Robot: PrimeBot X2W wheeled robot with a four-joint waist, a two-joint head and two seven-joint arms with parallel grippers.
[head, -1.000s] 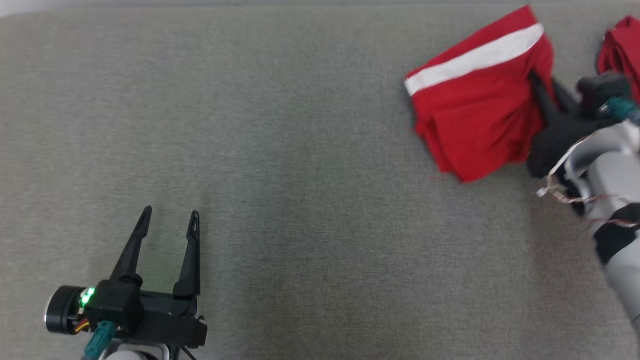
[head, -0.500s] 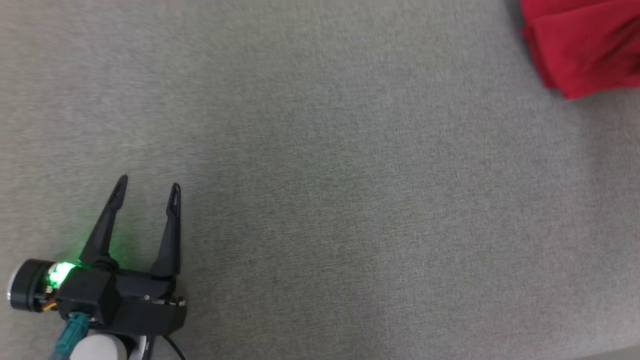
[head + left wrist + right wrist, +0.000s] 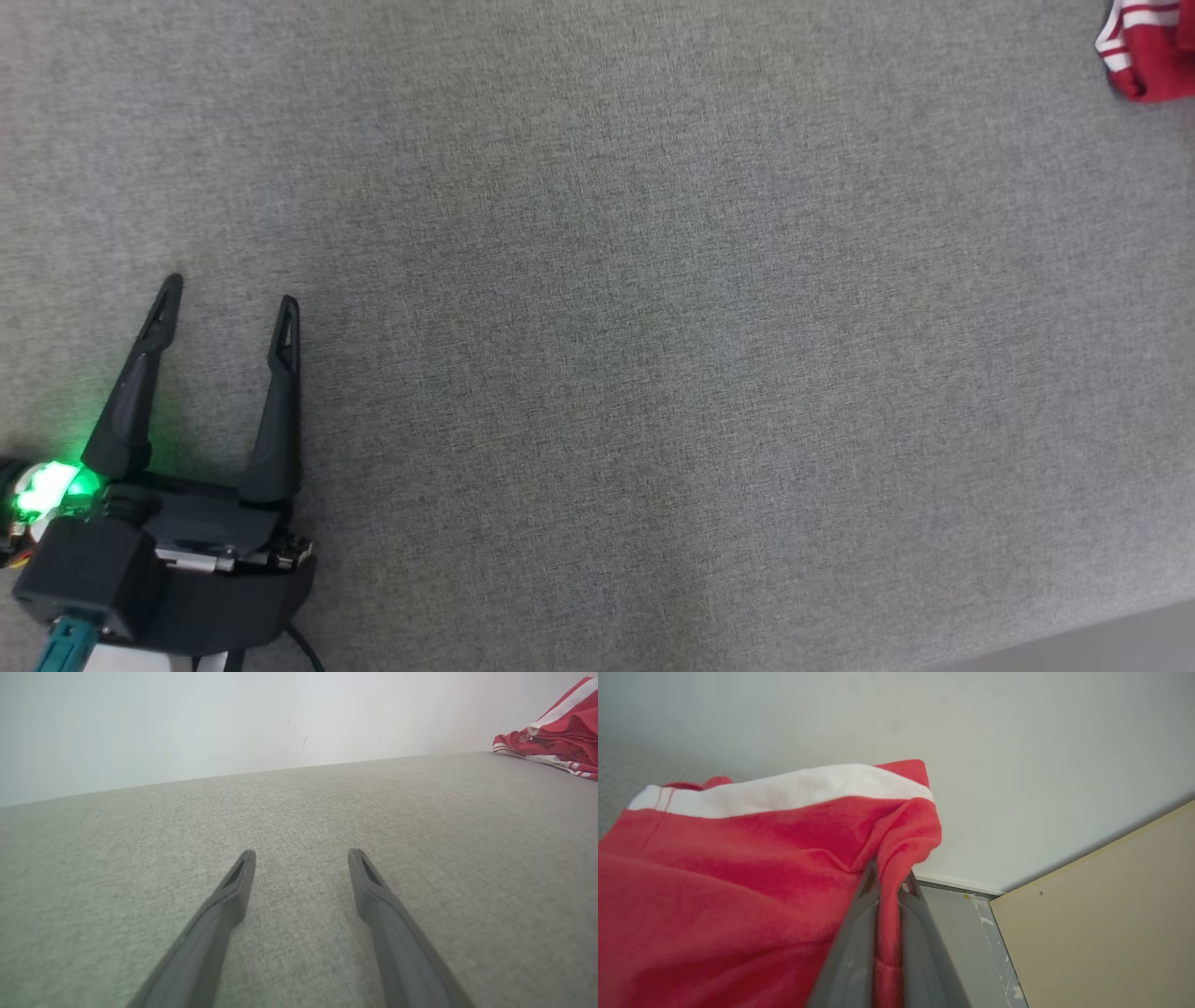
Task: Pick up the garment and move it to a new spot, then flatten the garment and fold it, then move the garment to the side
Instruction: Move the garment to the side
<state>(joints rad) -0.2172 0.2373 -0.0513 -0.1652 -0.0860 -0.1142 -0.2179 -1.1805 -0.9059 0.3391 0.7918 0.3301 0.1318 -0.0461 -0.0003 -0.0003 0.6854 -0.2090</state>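
Note:
In the right wrist view my right gripper (image 3: 889,877) is shut on a fold of the garment (image 3: 738,868), which is red with a broad white band. The cloth bunches around the fingertips and hangs to the left, against the pale wall. Low at the left of the head view, my left gripper (image 3: 231,291) stands open over the bare grey surface, with nothing between its fingers. The left wrist view shows the same left gripper (image 3: 302,853) just above the surface. Red cloth with white stripes (image 3: 556,732) lies far off to its right.
A grey fabric surface (image 3: 653,327) spreads across the head view, its front edge (image 3: 1102,644) at the lower right. A corner of red cloth with thin white stripes (image 3: 1146,58) shows at the top right. A pale wall (image 3: 233,728) stands behind. A beige panel (image 3: 1101,924) is past the garment.
The head camera has swung, so the red garment and my right arm have slid out of its view at the right. My left gripper stays open.

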